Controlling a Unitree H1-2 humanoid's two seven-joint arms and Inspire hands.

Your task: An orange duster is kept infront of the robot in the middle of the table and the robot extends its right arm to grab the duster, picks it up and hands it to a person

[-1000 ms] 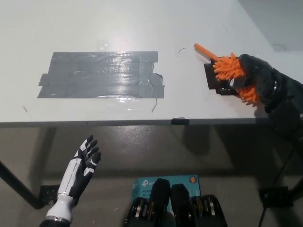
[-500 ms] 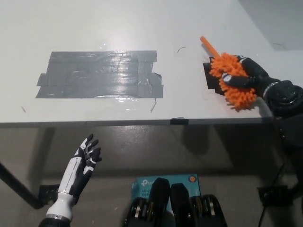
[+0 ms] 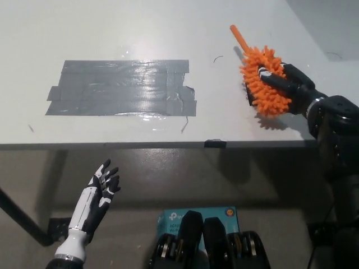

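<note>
White table (image 3: 112, 33) below | your right hand (image 3: 289, 84) clamps fluffy orange duster (image 3: 263, 84), handle beyond fingertips | soft pile may slip | left hand (image 3: 101, 190) idle, spread, empty

single head view, steep downward look, white table (image 3: 168, 33) above, floor below its near edge

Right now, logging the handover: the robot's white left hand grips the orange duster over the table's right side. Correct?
No. In the head view the black right hand grips the orange duster; the white left hand rests open below the table edge.
</note>
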